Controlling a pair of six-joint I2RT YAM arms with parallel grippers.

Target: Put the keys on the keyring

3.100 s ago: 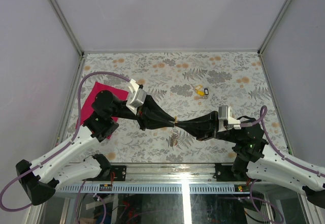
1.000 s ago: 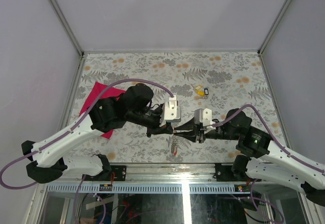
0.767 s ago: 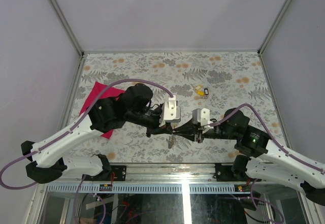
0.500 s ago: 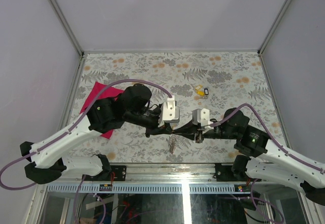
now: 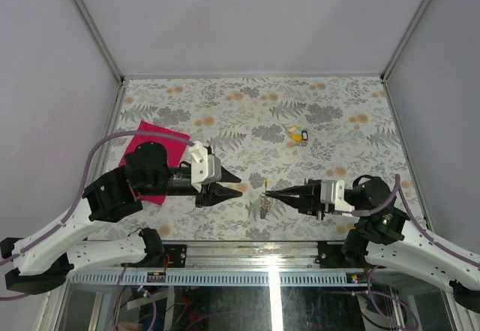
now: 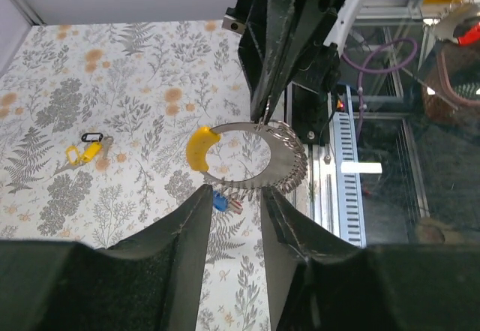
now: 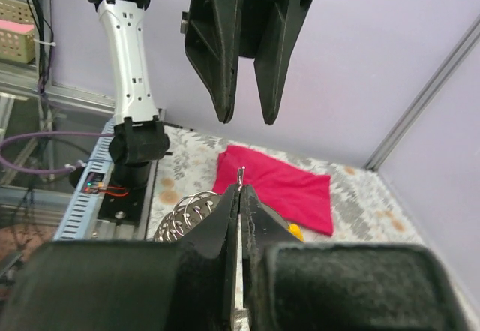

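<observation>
Cameras up, top one first. My left gripper (image 5: pixel 241 185) and right gripper (image 5: pixel 268 193) point at each other over the near middle of the table (image 5: pixel 337 98), with a small gap between their tips. The left fingers are spread. The right ones come to a single thin point, and the keyring (image 5: pixel 264 205) is a grey smudge just beneath it, with a yellow-capped key (image 5: pixel 264 183) beside it. It's too small here to read more. Two loose keys (image 5: pixel 298 133) lie farther back, well apart from both arms. A red cloth (image 5: pixel 154 167) sits by the left edge, partly under my left arm. There's plenty of bare tabletop behind and to the right, and the near rail is close.

Left wrist now: this view gives me the ring whole, a coiled hoop pinched at its top by the right gripper's fingers (image 6: pixel 270 61). My own fingers frame it from below, wide apart and touching nothing. The yellow cap rides the ring's left arc. A blue-capped key (image 6: pixel 219 201) and a red-capped key (image 6: pixel 234 205) peek between my fingers; I cannot tell whether they are on the ring or on the table.

Right wrist: my fingers are pressed together on the keyring (image 7: pixel 186 215). Its coils bulge left and most of the hoop is hidden behind them. The left gripper hangs opposite, spread, cut off at the top edge.
</observation>
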